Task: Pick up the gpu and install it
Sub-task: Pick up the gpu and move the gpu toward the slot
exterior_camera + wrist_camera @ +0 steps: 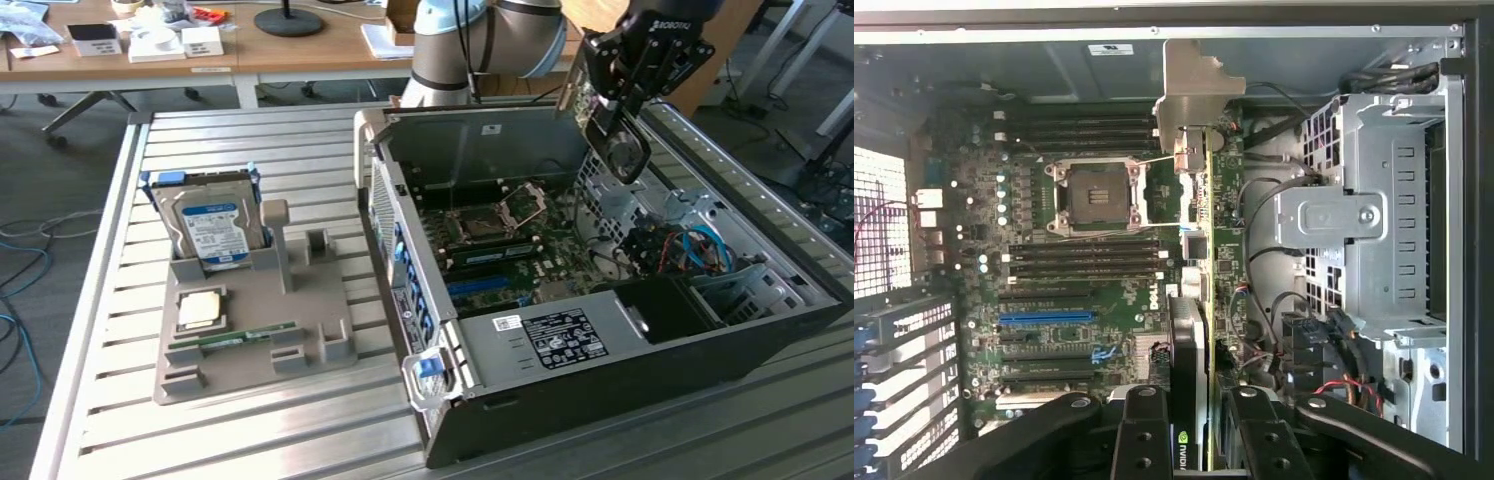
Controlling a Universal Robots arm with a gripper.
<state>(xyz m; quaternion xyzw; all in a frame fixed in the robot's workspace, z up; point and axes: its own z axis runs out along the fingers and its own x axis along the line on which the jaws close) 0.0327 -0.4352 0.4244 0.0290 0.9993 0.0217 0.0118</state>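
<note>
The gpu [619,140] hangs edge-down over the open computer case [747,350], its round black fan facing roughly toward the exterior camera. My gripper [619,100] is shut on its upper edge. In the wrist view the gpu [1206,250] appears edge-on as a thin green card between my two black fingers [1144,435], with its silver bracket [1192,90] at the far end. It hovers above the motherboard [1054,280], off to one side of the blue slot [1046,318] and apart from it.
A grey holder tray [254,350] on the slatted metal table [200,440] carries an upright hard drive [214,225], a processor chip [200,308] and a RAM strip [234,338]. Inside the case, a metal drive cage [1374,220] and cables [687,250] flank the card.
</note>
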